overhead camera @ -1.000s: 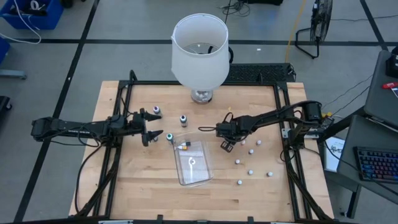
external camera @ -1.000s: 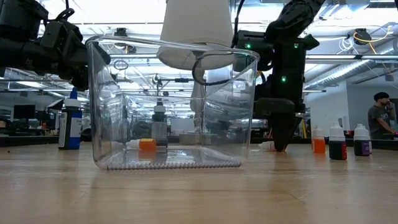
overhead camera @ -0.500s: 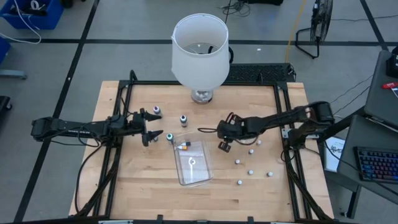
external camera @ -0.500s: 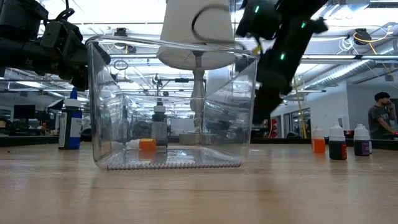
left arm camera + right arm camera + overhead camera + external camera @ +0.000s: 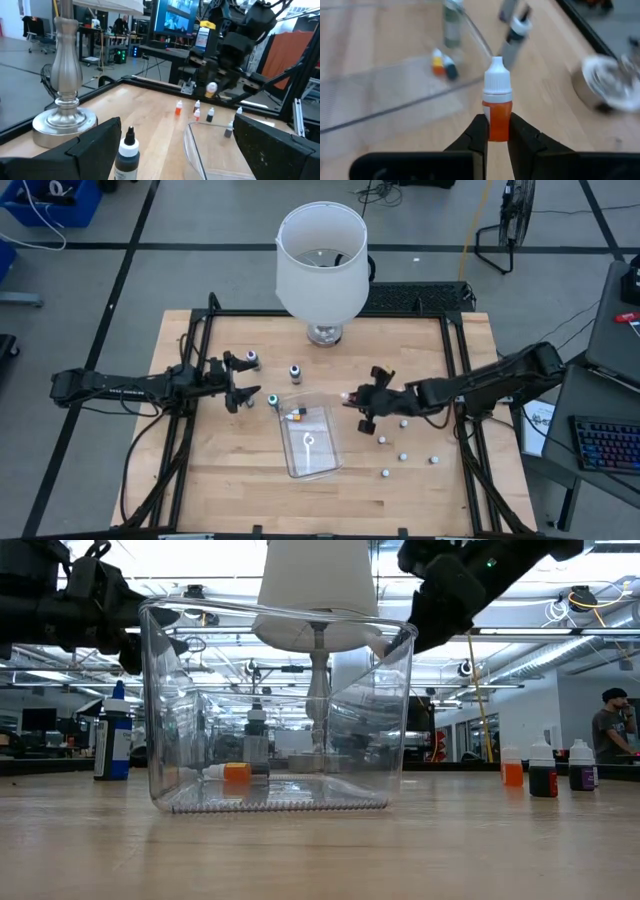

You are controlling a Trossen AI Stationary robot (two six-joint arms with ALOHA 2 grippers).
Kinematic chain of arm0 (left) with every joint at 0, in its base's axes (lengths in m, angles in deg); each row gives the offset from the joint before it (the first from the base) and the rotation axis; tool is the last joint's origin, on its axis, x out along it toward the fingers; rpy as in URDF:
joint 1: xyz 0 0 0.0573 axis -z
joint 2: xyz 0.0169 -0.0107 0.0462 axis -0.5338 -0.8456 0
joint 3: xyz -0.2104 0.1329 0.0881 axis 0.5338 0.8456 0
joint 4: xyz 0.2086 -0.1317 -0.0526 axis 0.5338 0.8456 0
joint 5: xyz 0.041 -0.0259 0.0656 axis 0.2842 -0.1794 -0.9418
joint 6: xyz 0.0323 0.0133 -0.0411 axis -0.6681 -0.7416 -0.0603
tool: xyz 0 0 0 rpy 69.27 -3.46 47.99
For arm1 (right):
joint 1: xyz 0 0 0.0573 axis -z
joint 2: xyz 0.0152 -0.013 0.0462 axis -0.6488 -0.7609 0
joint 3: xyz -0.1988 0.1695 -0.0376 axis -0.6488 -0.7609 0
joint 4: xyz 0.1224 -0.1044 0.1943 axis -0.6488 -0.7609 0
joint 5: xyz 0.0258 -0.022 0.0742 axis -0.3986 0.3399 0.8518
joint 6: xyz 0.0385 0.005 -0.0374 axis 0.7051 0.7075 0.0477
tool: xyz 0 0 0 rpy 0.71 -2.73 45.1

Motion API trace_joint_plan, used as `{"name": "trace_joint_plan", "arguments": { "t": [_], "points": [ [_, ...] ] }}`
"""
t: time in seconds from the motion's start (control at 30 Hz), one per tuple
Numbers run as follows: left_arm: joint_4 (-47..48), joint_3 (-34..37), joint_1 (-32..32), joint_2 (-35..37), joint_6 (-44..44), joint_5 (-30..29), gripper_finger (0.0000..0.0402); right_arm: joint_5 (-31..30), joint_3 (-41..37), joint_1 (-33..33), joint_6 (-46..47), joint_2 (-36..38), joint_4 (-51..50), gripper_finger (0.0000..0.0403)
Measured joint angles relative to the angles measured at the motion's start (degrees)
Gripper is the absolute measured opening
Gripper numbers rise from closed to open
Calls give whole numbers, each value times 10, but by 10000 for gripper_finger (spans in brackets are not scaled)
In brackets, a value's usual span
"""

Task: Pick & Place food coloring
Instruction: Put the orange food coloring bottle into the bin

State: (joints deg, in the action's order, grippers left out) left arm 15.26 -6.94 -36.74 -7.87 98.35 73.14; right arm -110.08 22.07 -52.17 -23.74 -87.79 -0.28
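Note:
My right gripper (image 5: 356,398) is shut on an orange food coloring bottle (image 5: 496,107) with a white cap, in the air by the far right corner of the clear tray (image 5: 312,442). Two bottles (image 5: 297,416) lie in the tray. Four more (image 5: 272,400) stand on their bases left of and beyond it. Several white-capped ones (image 5: 403,456) stand to its right. My left gripper (image 5: 245,390) hovers open, left of the tray. A dark bottle (image 5: 127,150) stands ahead of it, seen between its fingers. My right gripper pinches the bottle's orange body (image 5: 496,114) between its two fingers (image 5: 479,131), below the white cap (image 5: 497,80). The fingers slant downward and point toward the table's left. The bottle is lifted clear, with its cap sticking out past the fingertips.
A lamp with a big white shade (image 5: 320,260) stands on its metal base (image 5: 65,117) at the far edge, beyond the tray. Black frame rails (image 5: 455,360) run along the table's left, right and far sides. Bare wood lies near the front edge.
My right gripper, pointing down at the table a second ago, has risen and tipped partway toward level, pointing toward the table's left. Its fingers shifted slightly toward the table's left. The orange bottle has come up with it, lifted clear of the table.

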Motion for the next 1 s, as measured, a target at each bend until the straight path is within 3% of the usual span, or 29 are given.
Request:
{"name": "trace_joint_plan", "arguments": {
  "t": [0.2, 0.33, 0.5, 0.77, 1.0],
  "points": [
    [-1, 0, 0, 0, 0, 0, 379, 1, -38, -8, -94, 0, 128, 36],
    [-5, 0, 0, 0, 27, 0, 379, 33, -56, -8, -127, 0, 180, 36],
    [2, 0, 0, 0, 51, 29, 379, 46, -58, -3, -142, 0, 186, 36],
    [-36, -4, 10, 0, 85, 160, 379, 46, -58, -3, -158, 0, 201, 36],
    [-56, -4, 17, 0, 138, 160, 379, 46, -58, -3, -156, 1, 201, 35]
  ]
}}
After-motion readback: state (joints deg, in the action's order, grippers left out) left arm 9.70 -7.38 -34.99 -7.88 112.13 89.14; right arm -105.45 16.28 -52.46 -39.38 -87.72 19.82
